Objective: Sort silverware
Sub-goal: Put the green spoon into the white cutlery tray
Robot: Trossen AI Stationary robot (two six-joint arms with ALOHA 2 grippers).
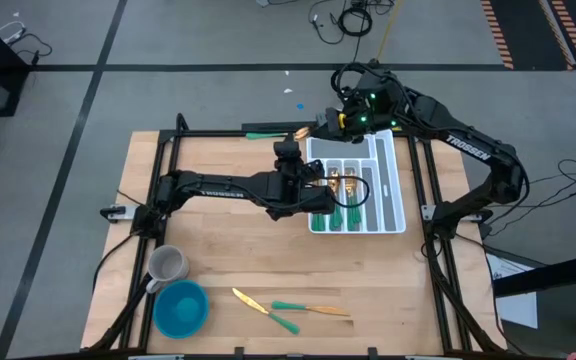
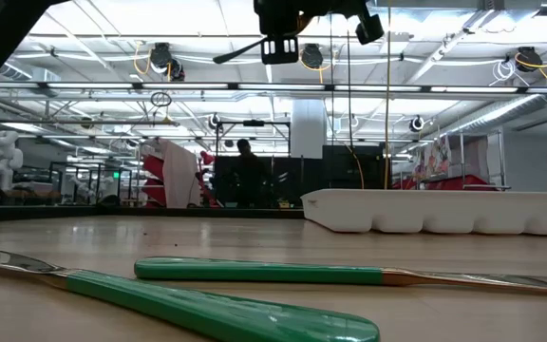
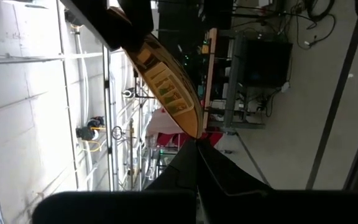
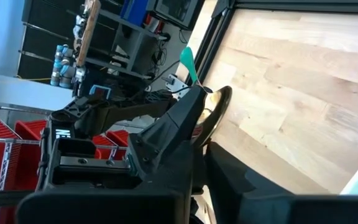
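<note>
One piece of silverware, with a teal-green handle (image 1: 263, 133) and a gold head (image 1: 305, 131), hangs tilted in the air over the table's far edge. My left gripper (image 1: 290, 143) reaches it from the near side and is shut on it. My right gripper (image 1: 330, 122) comes from the far right and closes on the gold head. More silverware lies in the white tray (image 1: 393, 195). Two pieces (image 1: 288, 308) lie flat on the table near its front edge; the low view shows them close by (image 2: 254, 273). My left gripper pinches the piece between its two fingers at the gold head's inner end (image 3: 191, 127). The fingers point level toward the far edge and lie across the piece. The piece is lifted clear of the table and lies tilted. My right gripper has the gold head's free end (image 4: 219, 102) between its two fingers. It comes from the far right, slanting down. One finger (image 4: 176, 127) covers much of the place of contact. The green handle (image 4: 188, 59) sticks out beyond.
A grey mug (image 1: 168, 265) and a blue bowl (image 1: 180, 308) stand at the near left. The white tray sits at the right, under the right arm. Bare wood lies between the tray and the front pieces.
</note>
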